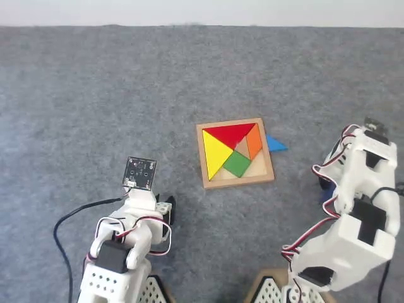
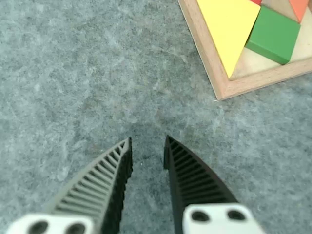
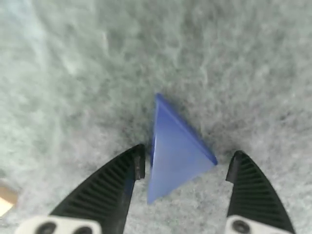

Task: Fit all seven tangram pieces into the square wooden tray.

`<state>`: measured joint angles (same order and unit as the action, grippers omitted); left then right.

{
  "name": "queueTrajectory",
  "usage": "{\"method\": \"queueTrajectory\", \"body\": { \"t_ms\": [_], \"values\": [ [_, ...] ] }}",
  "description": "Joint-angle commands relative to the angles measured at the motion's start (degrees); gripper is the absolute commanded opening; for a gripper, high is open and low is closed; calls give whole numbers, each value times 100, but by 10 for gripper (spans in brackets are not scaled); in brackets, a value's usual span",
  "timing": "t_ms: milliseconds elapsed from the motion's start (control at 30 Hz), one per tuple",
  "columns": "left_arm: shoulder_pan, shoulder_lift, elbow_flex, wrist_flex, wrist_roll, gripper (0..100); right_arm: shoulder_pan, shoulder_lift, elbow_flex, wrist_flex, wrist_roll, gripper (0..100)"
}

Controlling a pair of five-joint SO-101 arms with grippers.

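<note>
Overhead, four pieces (image 1: 218,153) sit in the tray (image 1: 240,182), a light-blue triangle (image 1: 276,144) just outside; left wrist, the left gripper (image 2: 147,142), narrowly parted and empty, hangs near the tray corner; right wrist, the right gripper (image 3: 189,151), wide, straddles a blue triangle (image 3: 175,148) on the carpet (image 3: 73,58).

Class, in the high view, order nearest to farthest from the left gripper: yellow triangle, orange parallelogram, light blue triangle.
1. Yellow triangle, square wooden tray's left half.
2. Orange parallelogram, tray's right half.
3. Light blue triangle, outside its right edge.

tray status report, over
Left gripper open over carpet near tray. Right gripper open around dark blue triangle. Four pieces in tray, light blue triangle beside it.
</note>
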<state>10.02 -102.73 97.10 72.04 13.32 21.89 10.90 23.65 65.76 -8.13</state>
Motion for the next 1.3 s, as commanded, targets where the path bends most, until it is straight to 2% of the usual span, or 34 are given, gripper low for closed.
{"method": "queueTrajectory", "body": {
  "t_ms": [0, 100, 367, 600, 700, 833, 1033, 1167, 1267],
  "values": [
    [9, -97, -66, 9, 35, 105, 31, -40, -264, -40, 246, 216],
    [9, -97, -66, 9, 35, 105, 48, -31, -264, -48, 273, 141],
    [9, -97, -66, 9, 35, 105, 48, -92, -264, -31, 237, 140],
    [9, -97, -66, 9, 35, 105, -127, -734, -835, 884, 229, 140],
    [9, -97, -66, 9, 35, 105, -532, -1156, -879, 1112, 158, 140],
    [9, -97, -66, 9, 35, 105, -1349, -1393, -862, 1218, -308, 142],
    [9, -97, -66, 9, 35, 105, -2756, -1103, -932, 1112, -1530, 144],
    [9, -97, -66, 9, 35, 105, -3108, -549, -1266, 892, -1749, 140],
    [9, -97, -66, 9, 35, 105, -3187, -101, -1644, 875, -2233, 139]
  ]
}}
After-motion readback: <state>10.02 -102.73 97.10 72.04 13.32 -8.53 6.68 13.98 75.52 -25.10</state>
